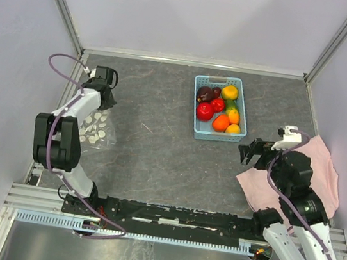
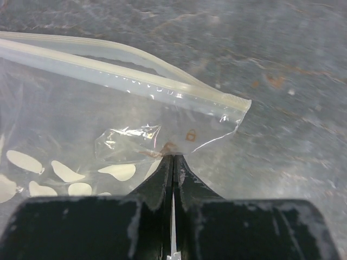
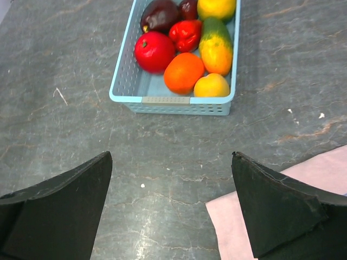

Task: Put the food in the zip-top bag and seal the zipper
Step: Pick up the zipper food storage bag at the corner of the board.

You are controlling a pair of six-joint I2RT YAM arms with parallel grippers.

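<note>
Over the table [image 1: 152, 146], your right pincer [image 3: 172, 184] hangs spread wide: pink cloth [image 3: 222, 227] under its right finger, blue basket [image 3: 173, 103] straight ahead, nothing between. Your left pincer [image 2: 173, 158] is clamped on the zip-top bag [image 2: 65, 124]. The food [image 3: 184, 72] lies in that basket; the zipper [image 2: 135, 81] runs just beyond the left tips, strips parted.

Pale lilac walls [image 1: 197, 10] enclose a dark grey (faintly veined) tabletop [image 1: 152, 146].

- Bare table [image 1: 157, 150] between zip-top bag [image 1: 99, 132], left, and basket [image 3: 173, 104], far right: open passage.
- Basket walls ring the food [image 1: 217, 105]; open from above.
- Pink cloth [image 1: 326, 169] lies near right.
</note>
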